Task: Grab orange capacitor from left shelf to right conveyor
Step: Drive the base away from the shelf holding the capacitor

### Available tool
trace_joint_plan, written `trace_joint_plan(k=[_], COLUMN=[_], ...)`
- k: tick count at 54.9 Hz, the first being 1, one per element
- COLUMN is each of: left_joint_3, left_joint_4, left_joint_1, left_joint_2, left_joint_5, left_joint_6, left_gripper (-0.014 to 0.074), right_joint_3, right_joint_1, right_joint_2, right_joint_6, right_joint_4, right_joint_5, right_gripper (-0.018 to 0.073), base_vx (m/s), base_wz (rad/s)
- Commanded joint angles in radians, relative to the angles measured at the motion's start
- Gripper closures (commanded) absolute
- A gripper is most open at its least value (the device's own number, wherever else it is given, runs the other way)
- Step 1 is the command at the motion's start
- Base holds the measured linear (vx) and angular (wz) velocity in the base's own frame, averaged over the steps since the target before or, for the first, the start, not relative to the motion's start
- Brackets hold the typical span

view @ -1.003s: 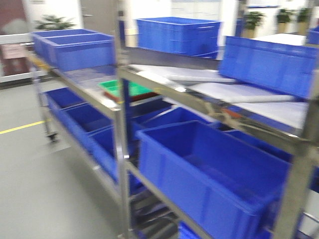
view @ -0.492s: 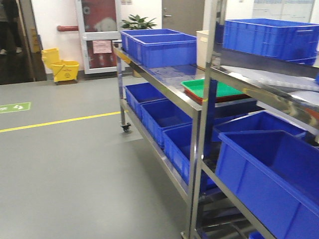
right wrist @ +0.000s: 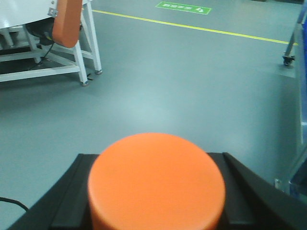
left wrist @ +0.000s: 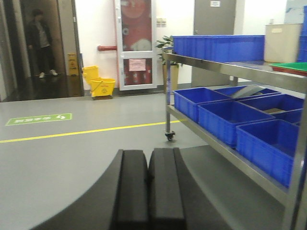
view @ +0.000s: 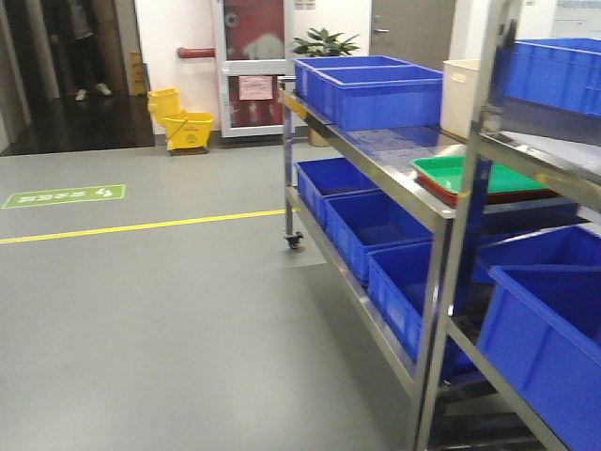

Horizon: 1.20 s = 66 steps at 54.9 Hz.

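The orange capacitor (right wrist: 156,187) fills the bottom of the right wrist view, seen end-on as a round orange face. My right gripper (right wrist: 154,156) is shut on it, with a black finger (right wrist: 72,191) on each side, above bare grey floor. My left gripper (left wrist: 147,154) is shut with its two black pads pressed together and nothing between them. The left shelf (view: 449,282), a steel-framed rack with blue bins (view: 376,89), runs along the right of the front view and shows in the left wrist view as well (left wrist: 230,72). The right conveyor is partly in view.
A green tray (view: 470,174) lies on the rack's top level. Open grey floor with a yellow line (view: 141,225) spreads to the left. A yellow mop bucket (view: 183,122) stands by the far door. The right conveyor's white metal frame (right wrist: 53,52) stands at the right wrist view's upper left.
The front view has swung left: the racks and blue bins slid to the right of the frame, and the floor, yellow line, door and mop bucket came into view.
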State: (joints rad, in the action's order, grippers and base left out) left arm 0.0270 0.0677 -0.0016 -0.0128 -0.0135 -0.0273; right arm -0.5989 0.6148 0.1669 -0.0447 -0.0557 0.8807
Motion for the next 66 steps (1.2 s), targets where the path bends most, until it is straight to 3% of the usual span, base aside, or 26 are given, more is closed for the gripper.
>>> trace_joint_plan(k=[1, 39, 66], left_joint_3=[0.032, 0.032, 0.032], left_joint_4=[0.006, 0.006, 0.006], left_joint_1=[-0.004, -0.004, -0.004], left_joint_2=[-0.012, -0.012, -0.012], left_joint_5=[0.082, 0.082, 0.082], left_joint_6=[0.001, 0.001, 0.001], left_gripper=[0.0603, 0.0603, 0.0603], right_joint_3=[-0.027, -0.027, -0.027], right_joint_1=[0.002, 0.002, 0.002], right_joint_2=[0.013, 0.013, 0.013], right_joint_6=[0.0, 0.0, 0.0], right_joint_4=[0.007, 0.007, 0.007], right_joint_5=[-0.084, -0.084, -0.084], right_gripper=[0.035, 0.035, 0.035], base_vx=[0.07, 0.12, 0.2], base_wz=[0.29, 0.34, 0.1])
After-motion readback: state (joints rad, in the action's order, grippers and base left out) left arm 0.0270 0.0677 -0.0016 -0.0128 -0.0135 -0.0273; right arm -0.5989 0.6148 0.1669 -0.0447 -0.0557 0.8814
